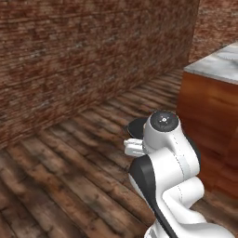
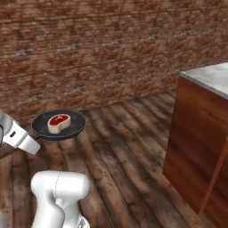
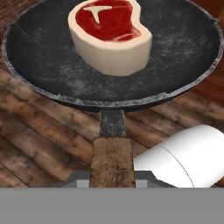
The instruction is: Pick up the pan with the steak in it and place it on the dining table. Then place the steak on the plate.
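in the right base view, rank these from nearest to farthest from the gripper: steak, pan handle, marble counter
1. Thin brown wooden handle of the round black pan, clamped in the gripper.
2. Red raw steak with pale fat rim, in the pan's middle.
3. Grey-white marble-topped counter, far right.

The round black pan (image 2: 59, 124) sits level at the left of the right base view, up off the floor; the red steak (image 2: 59, 122) with its pale fat rim lies in its middle; the marble dining table (image 2: 209, 80) stands at the right edge.

Red brick wall (image 2: 102, 49) standing behind dark plank floor (image 1: 60, 176); marble-topped wooden counter (image 2: 196, 133) sitting at right.
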